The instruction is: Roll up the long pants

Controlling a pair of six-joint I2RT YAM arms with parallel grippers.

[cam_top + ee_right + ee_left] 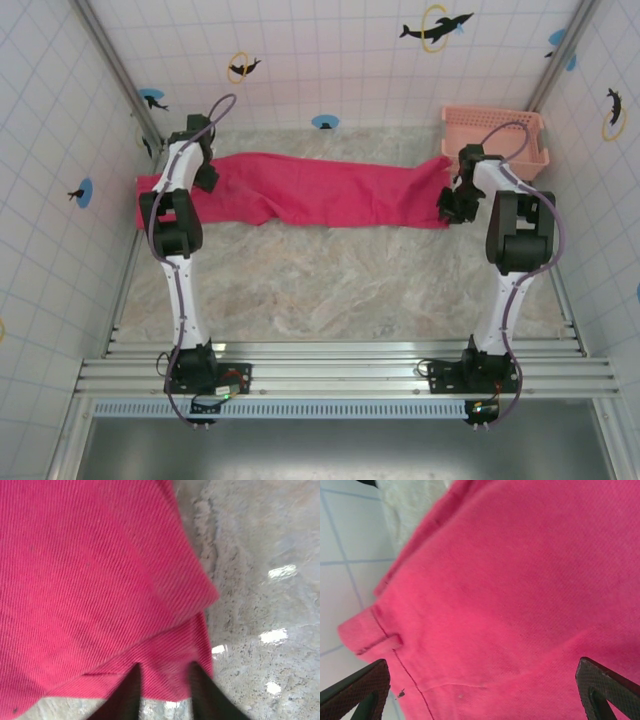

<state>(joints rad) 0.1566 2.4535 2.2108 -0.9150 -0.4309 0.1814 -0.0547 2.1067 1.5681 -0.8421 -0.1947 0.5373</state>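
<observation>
The long pants (320,190) lie stretched out flat, left to right, across the back of the table as a long magenta-red strip. My left gripper (207,177) hovers over their left end. In the left wrist view its fingers (360,692) are spread wide at the frame's bottom corners, so that gripper (481,680) is open above the seamed cloth (510,580). My right gripper (450,205) is at the right end. There its two dark fingers (129,692) stand close together with the hem of the pants (90,580) between them, the gripper (165,675) closing on the cloth.
A pale pink latticed basket (495,135) stands at the back right corner, just behind the right arm. Tiled walls close in the left, back and right sides. Bare marbled tabletop (340,280) lies between the pants and the metal rails (340,365) at the near edge.
</observation>
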